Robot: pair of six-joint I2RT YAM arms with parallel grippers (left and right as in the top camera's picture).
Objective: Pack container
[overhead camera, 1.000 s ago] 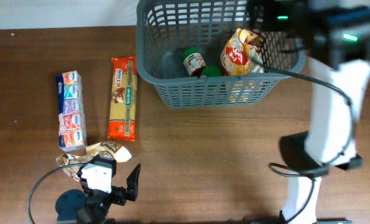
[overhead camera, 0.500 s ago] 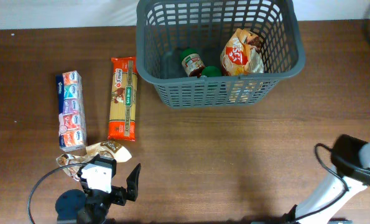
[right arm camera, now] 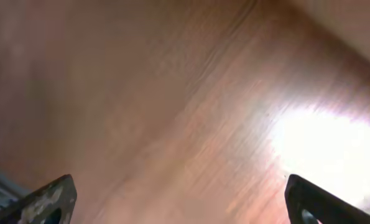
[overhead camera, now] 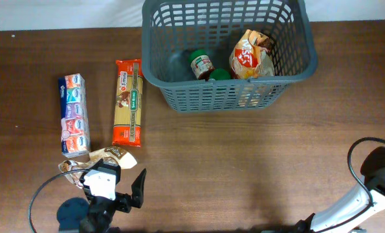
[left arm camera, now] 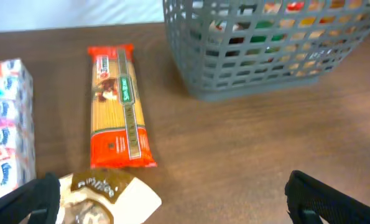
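The container, a dark grey slotted basket (overhead camera: 179, 97) (left arm camera: 234, 68), stands at the back centre. Inside it lie a green-lidded jar (overhead camera: 202, 65) and a red-and-white snack bag (overhead camera: 252, 57). On the table to its left are an orange pasta packet (overhead camera: 128, 102) (left arm camera: 116, 109), a multicoloured tissue pack (overhead camera: 74, 115) (left arm camera: 4, 146) and a brown-and-white pouch (overhead camera: 111, 156) (left arm camera: 110, 196). My left gripper (overhead camera: 111, 176) (left arm camera: 178, 202) hangs open at the front left, its left finger beside the pouch. My right gripper (right arm camera: 185, 208) is open above bare wood.
The right arm (overhead camera: 380, 175) with its cable sits at the front right corner. The table's far edge runs just behind the basket. The right wrist view is blurred, with a bright glare patch on the wood.
The right arm swung away from above the basket down to the front right corner. The left arm and all the items stayed still.
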